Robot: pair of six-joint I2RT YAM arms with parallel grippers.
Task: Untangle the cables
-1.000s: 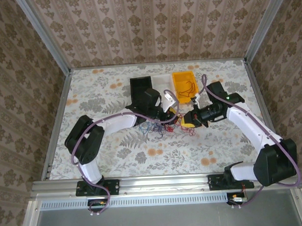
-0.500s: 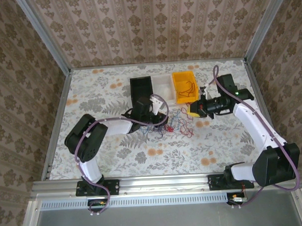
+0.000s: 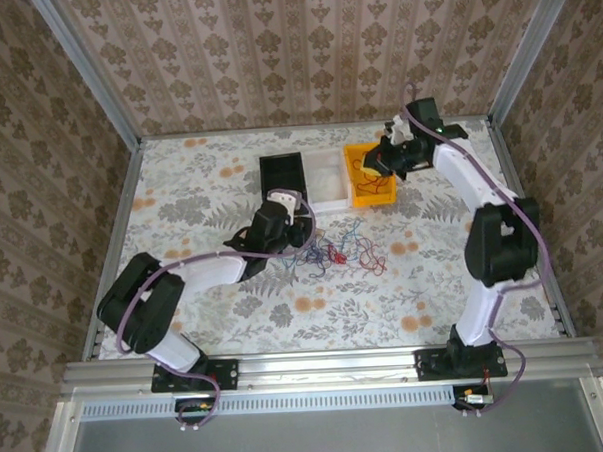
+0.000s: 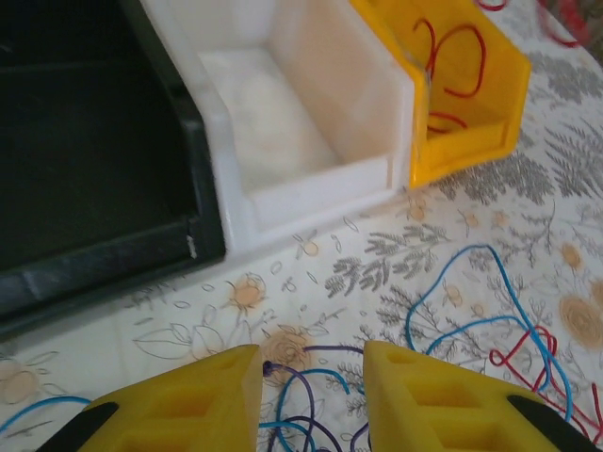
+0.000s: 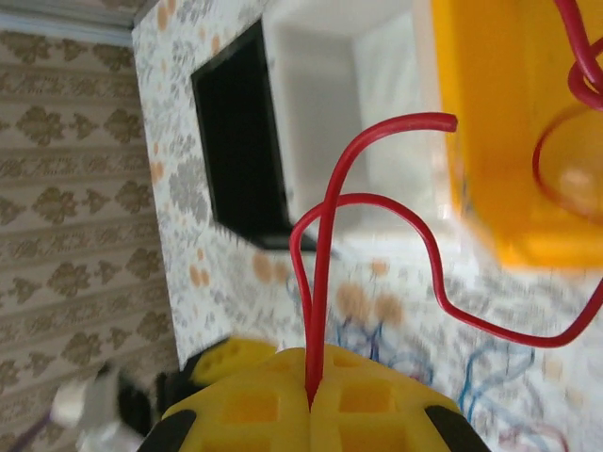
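The cables (image 3: pixel 335 253) lie as a loose tangle of red, blue and dark purple wires on the floral table, just right of my left gripper (image 3: pixel 304 229). That gripper (image 4: pixel 311 377) is open and low over the table, with a purple cable (image 4: pixel 316 363) and a blue one between its yellow fingers (image 4: pixel 429 395), neither gripped. More blue cable (image 4: pixel 480 301) and red cable (image 4: pixel 528 358) lie to its right. My right gripper (image 5: pixel 311 405) is shut on a looping red cable (image 5: pixel 325 226). It hangs at the yellow bin (image 3: pixel 372 195), where my right gripper (image 3: pixel 374 167) hovers.
Three bins stand side by side at the back: a black bin (image 3: pixel 279 172), a white bin (image 3: pixel 327 180) and the yellow bin (image 4: pixel 471 132), which holds red cables (image 4: pixel 452 66). Metal rails edge the table.
My right arm has swung back from the tangle to the yellow bin with the red cable held. My left gripper has shifted left and slightly back along the tangle's edge.
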